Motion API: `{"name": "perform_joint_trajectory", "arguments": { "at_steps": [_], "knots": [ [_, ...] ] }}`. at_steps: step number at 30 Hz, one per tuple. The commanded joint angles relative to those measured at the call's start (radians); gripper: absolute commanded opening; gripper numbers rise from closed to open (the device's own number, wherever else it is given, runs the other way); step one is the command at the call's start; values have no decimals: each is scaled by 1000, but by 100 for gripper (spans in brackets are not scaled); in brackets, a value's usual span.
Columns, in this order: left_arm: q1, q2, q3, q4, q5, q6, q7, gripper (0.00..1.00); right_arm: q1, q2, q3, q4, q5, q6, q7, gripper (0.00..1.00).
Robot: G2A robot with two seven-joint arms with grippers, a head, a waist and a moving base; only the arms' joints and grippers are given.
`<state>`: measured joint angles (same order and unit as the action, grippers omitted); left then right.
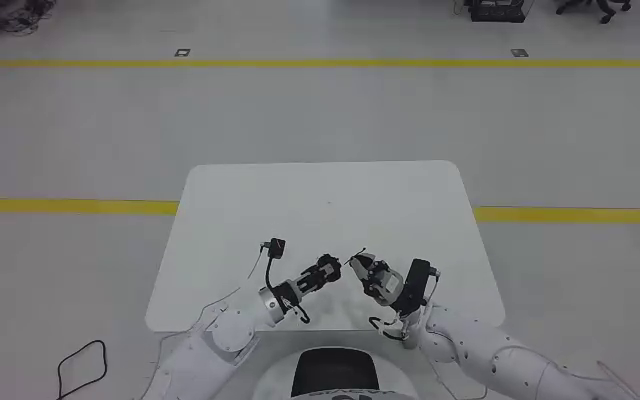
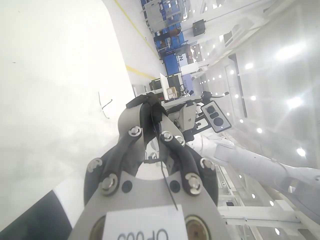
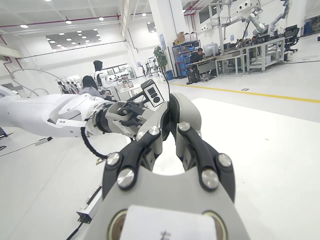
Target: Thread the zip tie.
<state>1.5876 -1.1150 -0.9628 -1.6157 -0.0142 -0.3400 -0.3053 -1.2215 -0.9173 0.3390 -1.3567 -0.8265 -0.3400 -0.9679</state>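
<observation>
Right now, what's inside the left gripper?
A thin black zip tie runs through the shut left gripper and trails out behind its fingers. The stretch pinched at the tips is covered.

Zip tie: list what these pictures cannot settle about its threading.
Top view: the zip tie between both end effectors is too small to tell head from tip.
Left wrist view: the left end effector covers its front end.
Right wrist view: the right end effector hides its lower part; threaded or not cannot be told.

Left tool (image 1: 332,265), right tool (image 1: 359,266) both pinched closed, tips facing, close together.
</observation>
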Motion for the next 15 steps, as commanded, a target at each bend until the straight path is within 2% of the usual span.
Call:
{"name": "perform_joint_trajectory", "arguments": {
  "at_steps": [1, 15],
  "knots": [
    [0, 0, 0, 0, 0, 0, 0, 0, -3, -3, 5, 2, -3, 0, -2, 0],
    [0, 0, 0, 0, 0, 0, 0, 0, -14, -21, 27, 20, -15, 0, -5, 0]
  ]
}}
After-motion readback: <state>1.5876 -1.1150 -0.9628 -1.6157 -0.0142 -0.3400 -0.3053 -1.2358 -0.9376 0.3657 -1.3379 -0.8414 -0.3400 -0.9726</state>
